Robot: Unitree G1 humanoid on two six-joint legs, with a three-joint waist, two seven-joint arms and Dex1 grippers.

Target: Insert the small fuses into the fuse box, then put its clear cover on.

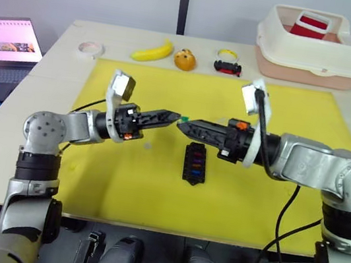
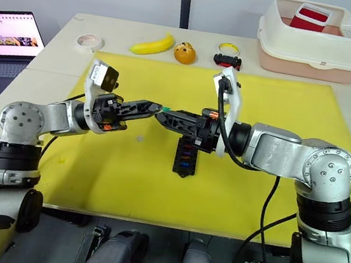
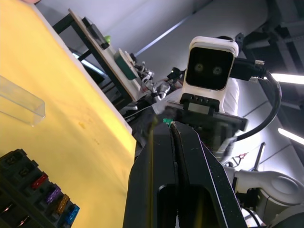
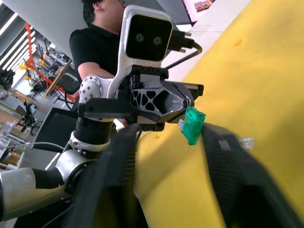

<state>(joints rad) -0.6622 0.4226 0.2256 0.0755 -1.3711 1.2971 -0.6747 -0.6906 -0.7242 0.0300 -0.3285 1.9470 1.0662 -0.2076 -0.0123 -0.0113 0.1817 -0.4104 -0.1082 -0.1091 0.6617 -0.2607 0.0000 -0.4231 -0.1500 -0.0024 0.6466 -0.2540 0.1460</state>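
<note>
Yellow matting covers the white table (image 1: 53,59), and both arms meet above its middle, tip to tip. Left claw (image 1: 176,116) is clenched on a green fuse (image 4: 194,124), which sticks out past its fingertips toward the right claw (image 2: 159,114). The right claw is partly open and closing, its 2 fingers spread to either side of the fuse without touching it, so this looks like a handover in hand. Just below the right claw's fingers lies the fuse box (image 1: 194,163), flat on the mat, with several coloured fuses already seated in its slots. In the left wrist view the clear cover (image 3: 20,101) rests on the mat well apart from the box, not yet fitted. The fuse is likely feather-light, stiff and slick, and small enough to twist or pop free under a pinch; the right claw would best take it across its flat coloured body, leaving the metal prongs free to enter a slot.
</note>
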